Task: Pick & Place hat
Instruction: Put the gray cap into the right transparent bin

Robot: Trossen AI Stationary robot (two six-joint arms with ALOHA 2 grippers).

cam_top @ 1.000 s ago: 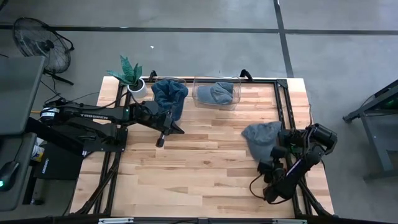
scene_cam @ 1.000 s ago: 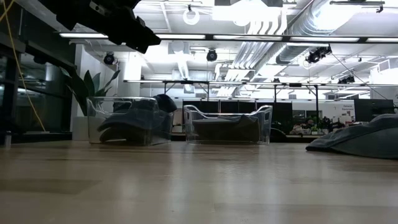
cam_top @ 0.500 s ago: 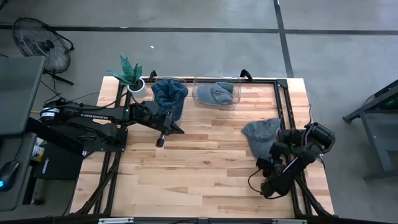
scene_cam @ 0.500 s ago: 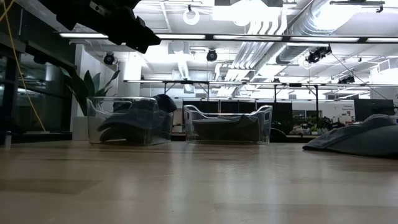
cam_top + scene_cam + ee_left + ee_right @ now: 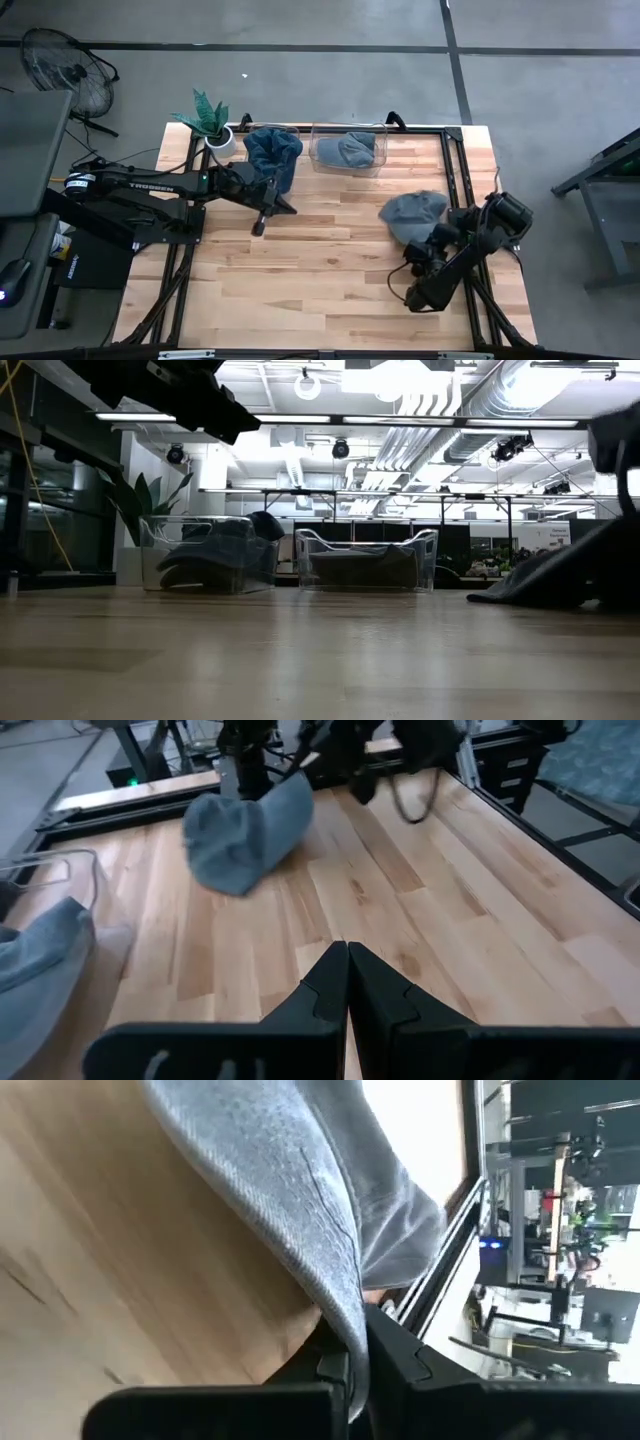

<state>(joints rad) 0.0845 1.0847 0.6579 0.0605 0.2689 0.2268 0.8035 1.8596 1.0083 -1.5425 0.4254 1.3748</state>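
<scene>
A grey hat [image 5: 410,212] lies on the wooden table right of the middle; it also shows in the low view [image 5: 535,582] and the left wrist view [image 5: 245,830]. My right gripper [image 5: 436,238] is at the hat's near right side, shut on it [image 5: 345,1365]. My left gripper [image 5: 258,228] hangs above the table left of the middle, shut and empty [image 5: 347,965]. Two clear bins stand at the far edge: one [image 5: 272,150] holds a dark blue hat, the other [image 5: 348,150] a grey hat. My right gripper pinches a fold at the grey hat's edge [image 5: 348,1315] between its two fingers. The fingers come low, from the table's near right side. The rest of the hat spreads out beyond the fingers, and its lower part [image 5: 510,596] lies on the table.
A potted plant [image 5: 212,125] stands at the table's far left corner beside the bins. A black frame rail [image 5: 455,175] runs along the table's right side. Bare wood lies between the two arms [image 5: 330,250].
My right gripper has moved up a little and slightly toward the far edge, and has shut on the grey hat. The hat has slid along the table, toward the left and slightly toward the far edge.
</scene>
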